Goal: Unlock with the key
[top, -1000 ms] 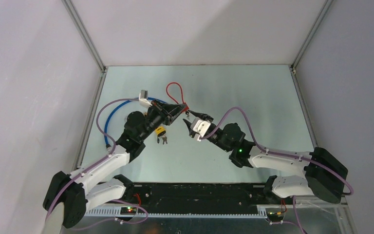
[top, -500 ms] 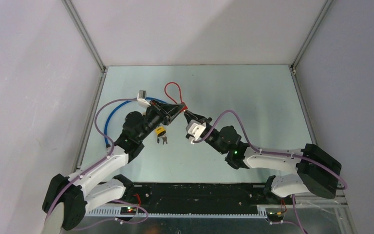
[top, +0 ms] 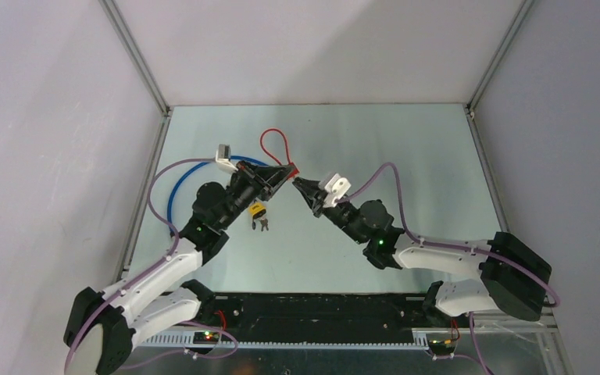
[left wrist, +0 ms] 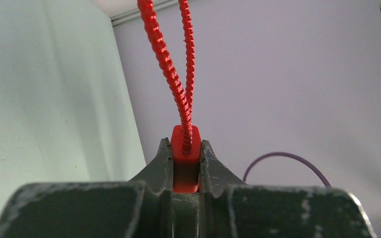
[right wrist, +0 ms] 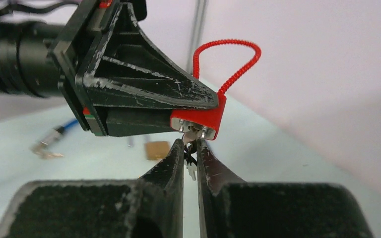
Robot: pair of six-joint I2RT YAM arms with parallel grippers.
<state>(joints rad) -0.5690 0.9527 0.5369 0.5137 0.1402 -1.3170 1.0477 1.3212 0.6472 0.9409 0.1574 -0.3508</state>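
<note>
- Left gripper (top: pixel 283 174) is out over the middle of the table (top: pixel 406 148), jaws clamped narrow on the body of the red cable lock (left wrist: pixel 184 168), and that's a firm squeeze on both sides.
- The lock's red cable loop (right wrist: pixel 226 41) rises free from the body, clear of the table.
- In the right wrist view, the lock's end face pokes out past the left fingertips, pointing straight at the right arm.
- There's the key (right wrist: pixel 190 136), a small silver one, sticking out of that face.
- Right gripper (right wrist: pixel 190 147) is nose to nose with the left, jaws drawn in to a thin gap and pinching the key's head between the tips.
- A second little key (right wrist: pixel 192 170) dangles just under the gripped one, between the right fingers.
- Down on the table beneath the left arm sits a yellow padlock (top: pixel 258 209) with small keys (top: pixel 263 225) beside it.
- A blue cable (top: pixel 173 195) curls along the left side, with a white connector (top: pixel 224 151) near its far end.
</note>
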